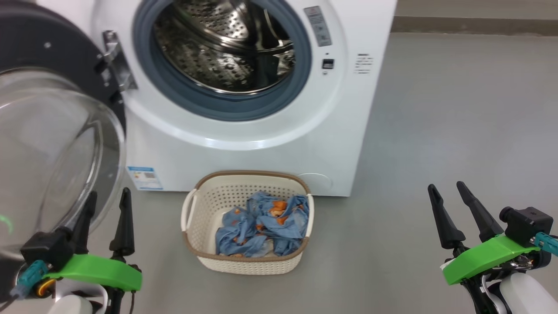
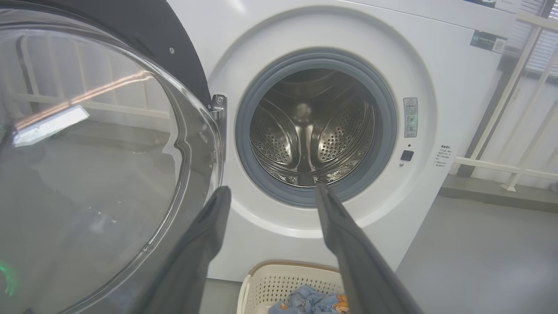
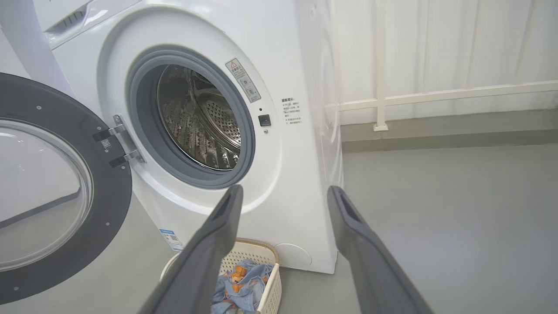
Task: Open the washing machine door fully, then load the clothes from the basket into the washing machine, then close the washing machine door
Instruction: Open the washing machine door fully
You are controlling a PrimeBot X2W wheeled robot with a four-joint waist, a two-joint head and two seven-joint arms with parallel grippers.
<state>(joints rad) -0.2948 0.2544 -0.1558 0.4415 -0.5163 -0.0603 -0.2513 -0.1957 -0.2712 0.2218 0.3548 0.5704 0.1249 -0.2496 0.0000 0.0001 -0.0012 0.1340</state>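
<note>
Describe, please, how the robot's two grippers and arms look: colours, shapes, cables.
The left gripper and the right gripper look alike: two long, black, tapering jaws set on a bright green bracket. A black boxy block with a teal plug sits at each outer side. The forearms below are glossy white.

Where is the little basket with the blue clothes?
Low in the middle of the head view, the basket stands on the floor just in front of the washing machine, right of its open door.
</note>
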